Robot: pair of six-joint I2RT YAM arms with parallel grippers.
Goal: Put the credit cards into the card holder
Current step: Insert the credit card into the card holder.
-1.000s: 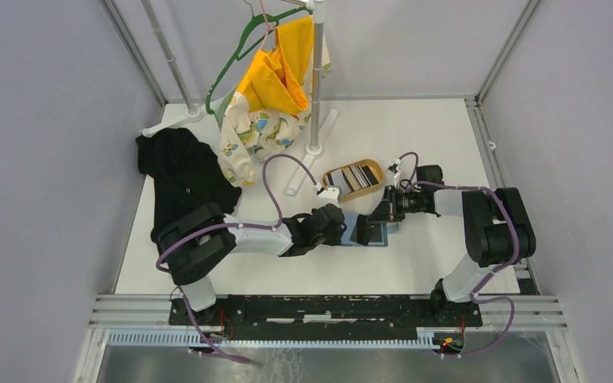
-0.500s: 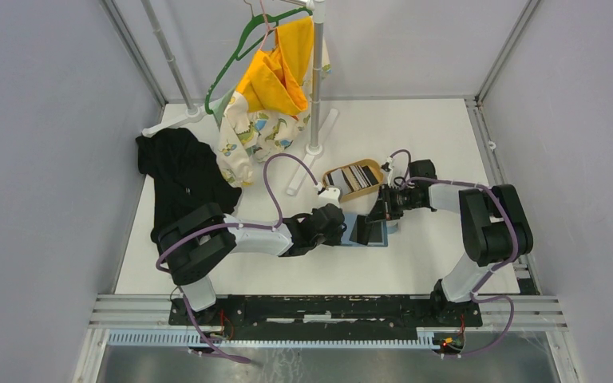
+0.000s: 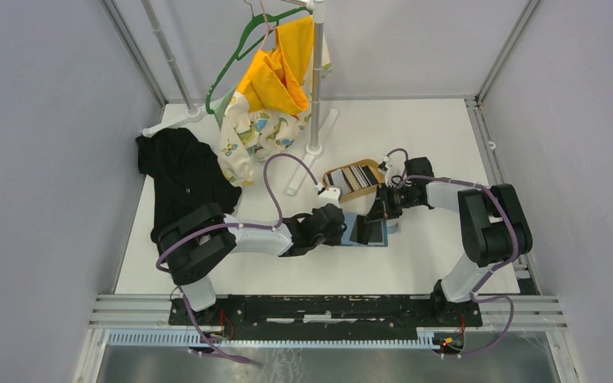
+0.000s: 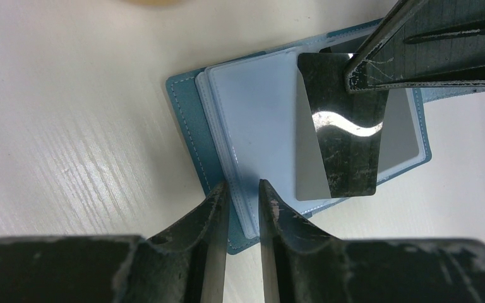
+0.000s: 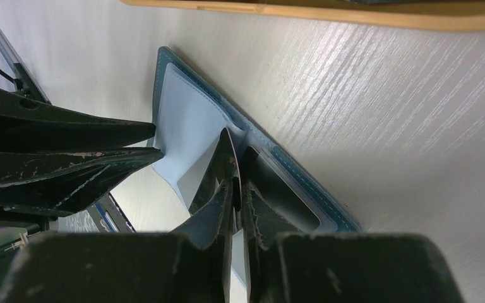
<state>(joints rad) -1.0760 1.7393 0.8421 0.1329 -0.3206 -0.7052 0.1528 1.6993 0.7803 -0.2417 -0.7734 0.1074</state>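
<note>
card holder (image 4: 252, 113) is laid open on the table (image 4: 69, 126), directly under both hands. one inner leaf is pinched at its edge by the left hand (image 4: 241, 186). its jaws are narrow, with the leaf between them, so the holder is held open.

one dark card (image 4: 344, 151) is presented by the right hand (image 5: 237, 183) from the opposite side. it is skewed, with its top edge at the right fingertips. the right jaws are seen nearly together with the card edge between them. whether it is gripped or already let go cannot be told. the dark pocket (image 5: 284, 192) is seen just beside those fingertips.

the other credit cards (image 3: 359, 177) are stacked in the wooden tray (image 3: 337, 187), just beyond the right hand.

step in hand, as judged: the card is being seated in the pocket. to be done well:
- card edge should be squared to the pocket mouth first
- card should be slid flat along the leaf, not pressed down
- left pinch should be firm so the holder isn't dragged
- card should be released only once it is well inside

hidden or unclear:
- the pocket mouth is covered by the card and right fingers in the left wrist view
- how deep the card sits, if at all, can't be read
- the holder is partly masked by both hands from above
- the tray cards can't be counted
- no snap tab is made out
</note>
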